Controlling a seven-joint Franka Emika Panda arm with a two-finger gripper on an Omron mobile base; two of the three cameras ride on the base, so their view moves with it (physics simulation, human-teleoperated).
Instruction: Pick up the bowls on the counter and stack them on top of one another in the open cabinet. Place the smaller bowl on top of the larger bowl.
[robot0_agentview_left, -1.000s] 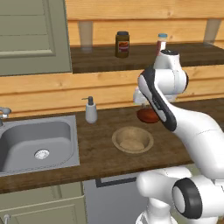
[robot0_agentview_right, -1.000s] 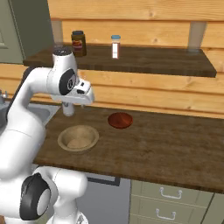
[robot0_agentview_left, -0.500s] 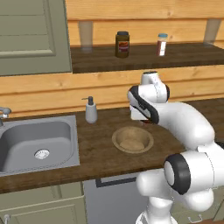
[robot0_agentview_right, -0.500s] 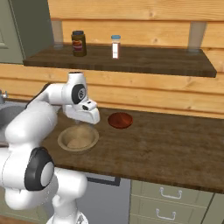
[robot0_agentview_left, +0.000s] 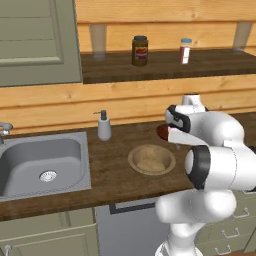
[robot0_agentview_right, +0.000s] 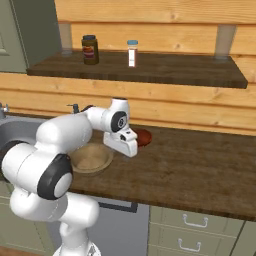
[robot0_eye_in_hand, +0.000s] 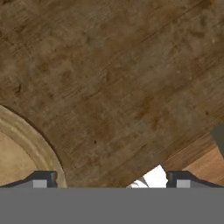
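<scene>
The big tan bowl (robot0_agentview_left: 151, 159) is sitting on the dark counter (robot0_agentview_right: 200, 165), near the sink (robot0_agentview_left: 42, 162). The small red-brown bowl (robot0_agentview_right: 143, 137) is sitting on the counter too, just behind my hand. The open shelf (robot0_agentview_right: 150, 68) up above is holding a jar (robot0_agentview_right: 89, 49) and a little bottle (robot0_agentview_right: 132, 53), but no bowls yet.

My gripper (robot0_eye_in_hand: 111, 180) is hanging low over the counter with its two fingers spread wide. It is holding nothing. One finger (robot0_eye_in_hand: 41, 179) is right over the big bowl's rim.

I think I could bump that rim and push the bowl away. If I close now, I would be grabbing only air.
</scene>
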